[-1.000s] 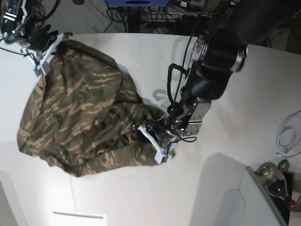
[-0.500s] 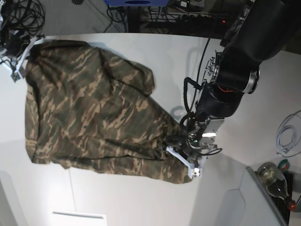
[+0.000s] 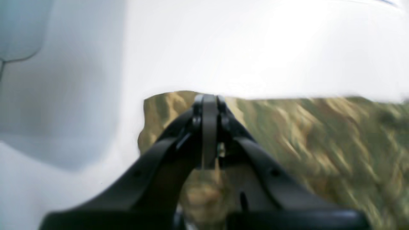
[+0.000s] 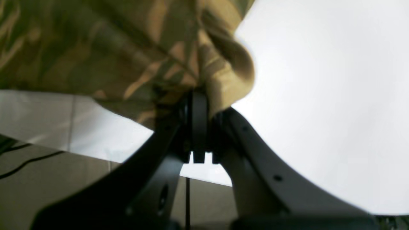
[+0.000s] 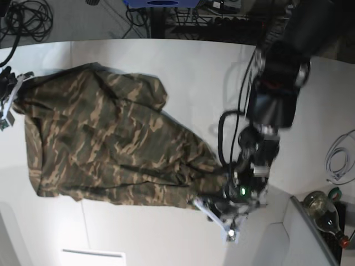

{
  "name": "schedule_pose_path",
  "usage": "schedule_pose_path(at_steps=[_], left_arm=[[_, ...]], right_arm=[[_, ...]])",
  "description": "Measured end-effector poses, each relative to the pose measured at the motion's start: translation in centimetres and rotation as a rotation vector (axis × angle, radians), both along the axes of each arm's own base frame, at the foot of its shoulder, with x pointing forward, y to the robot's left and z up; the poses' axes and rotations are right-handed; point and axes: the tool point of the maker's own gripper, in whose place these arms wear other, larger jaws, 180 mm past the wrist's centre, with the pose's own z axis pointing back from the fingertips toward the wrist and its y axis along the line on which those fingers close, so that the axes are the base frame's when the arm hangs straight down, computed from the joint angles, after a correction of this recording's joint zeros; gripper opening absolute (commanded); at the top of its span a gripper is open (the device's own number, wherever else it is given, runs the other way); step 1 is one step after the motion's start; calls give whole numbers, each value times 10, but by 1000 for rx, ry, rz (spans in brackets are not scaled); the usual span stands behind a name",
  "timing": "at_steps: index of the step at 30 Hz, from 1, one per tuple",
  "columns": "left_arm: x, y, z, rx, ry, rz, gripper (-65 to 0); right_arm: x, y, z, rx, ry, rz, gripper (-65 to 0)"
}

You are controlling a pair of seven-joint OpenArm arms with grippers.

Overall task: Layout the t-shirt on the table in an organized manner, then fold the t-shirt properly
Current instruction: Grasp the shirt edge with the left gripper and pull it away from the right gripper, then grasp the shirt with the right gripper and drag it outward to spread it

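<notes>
The camouflage t-shirt [image 5: 111, 144] lies stretched across the white table [image 5: 188, 66], held at one end. In the base view my left gripper [image 5: 202, 208] is at the shirt's lower right corner, shut but empty above the cloth. The left wrist view shows its closed tips [image 3: 209, 100] empty above the t-shirt [image 3: 303, 140]. My right gripper [image 5: 15, 87] is at the far left table edge, shut on the shirt's upper left corner. In the right wrist view its tips [image 4: 198, 97] clamp a bunched fold of the t-shirt [image 4: 96, 48] above the table [image 4: 319, 95].
A glass bottle [image 5: 324, 213] and a coiled white cable [image 5: 339, 160] lie at the right edge. A grey panel [image 5: 277, 244] sits at the lower right, and a white sheet [image 5: 91, 256] lies at the bottom. Dark cables [image 5: 25, 16] hang beyond the table's top left.
Both grippers have pulled apart in the base view, the left one down and right, the right one towards the left edge. The bunched shirt has spread out flatter and longer.
</notes>
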Motion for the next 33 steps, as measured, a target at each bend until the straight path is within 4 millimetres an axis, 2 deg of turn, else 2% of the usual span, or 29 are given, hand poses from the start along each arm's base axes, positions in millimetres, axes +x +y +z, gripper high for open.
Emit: schedule_pose_path(at_steps=[2, 3, 5, 6, 8, 10, 13, 14, 16, 18, 20, 21, 23, 26, 28, 30, 33], left_arm=[[-40, -27, -17, -24, 35, -65, -650], [-64, -36, -34, -40, 78, -82, -650], [-100, -49, -63, -64, 169, -103, -650], [-107, -49, -69, -64, 186, -102, -650], [-109, -41, -71, -56, 179, -86, -650], [-108, -28, -66, -52, 148, -49, -650], [-132, 3, -66, -63, 144, -6, -650], [-145, 25, -70, -48, 156, 41, -650], [-170, 82, -74, -4, 179, 154, -650], [-190, 147, -64, 73, 161, 257, -650], [-205, 186, -44, 110, 112, 271, -650], [-214, 199, -38, 115, 95, 272, -650], [-234, 212, -38, 101, 106, 262, -650], [-268, 245, -41, 131, 156, 296, -650], [-279, 268, -33, 160, 147, 350, -650], [-283, 274, -29, 167, 135, 357, -650], [-289, 273, -32, 158, 147, 362, -650]], right_arm=[[3, 11, -2, 31, -14, 4, -650], [5, 14, -2, 41, -19, 6, -650], [13, 9, 4, 26, -32, 9, -650], [17, 4, 8, 14, -41, 6, -650], [27, -5, 17, -12, -64, 7, -645], [27, -4, 16, -11, -56, 5, -591], [13, 4, 5, 4, -7, 2, -402], [10, 5, 3, 7, -4, -3, -336], [7, 10, 7, 3, -26, 12, -252], [8, 21, 19, 9, -94, 34, -242], [7, 47, 30, 42, -170, 56, -240], [4, 64, 36, 72, -206, 78, -237], [-7, 109, 40, 134, -227, 152, -234], [-24, 179, 26, 182, -164, 370, -237], [-29, 219, 15, 173, -152, 513, -237], [-40, 247, -1, 106, -103, 635, -234], [-45, 281, -13, 98, -81, 680, -231]])
